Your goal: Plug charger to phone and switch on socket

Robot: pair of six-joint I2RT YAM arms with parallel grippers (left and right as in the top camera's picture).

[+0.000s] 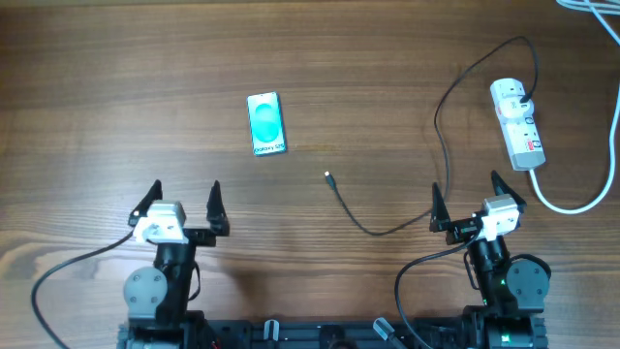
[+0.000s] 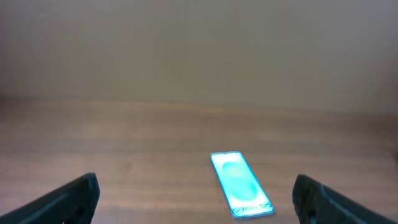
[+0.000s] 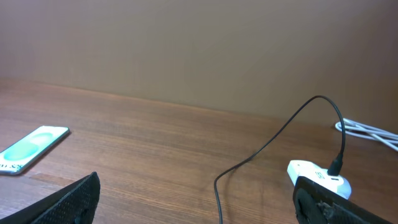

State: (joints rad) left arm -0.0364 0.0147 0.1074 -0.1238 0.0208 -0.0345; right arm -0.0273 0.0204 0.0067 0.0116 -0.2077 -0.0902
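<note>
The phone [image 1: 266, 123] lies flat on the wooden table with its teal screen up; it also shows in the left wrist view [image 2: 240, 184] and at the left edge of the right wrist view [image 3: 31, 149]. The charger cable [image 1: 441, 107] runs from the socket [image 1: 518, 123] in a loop down to its plug tip [image 1: 327, 175], which lies loose on the table right of the phone. The socket also shows in the right wrist view [image 3: 311, 174], as does the cable [image 3: 273, 140]. My left gripper [image 1: 186, 202] is open and empty below the phone. My right gripper [image 1: 466, 198] is open and empty, below the socket.
The socket's thick white cord [image 1: 605, 145] loops along the table's right edge. More white cord [image 1: 591, 12] lies at the top right corner. Both arm bases sit at the front edge.
</note>
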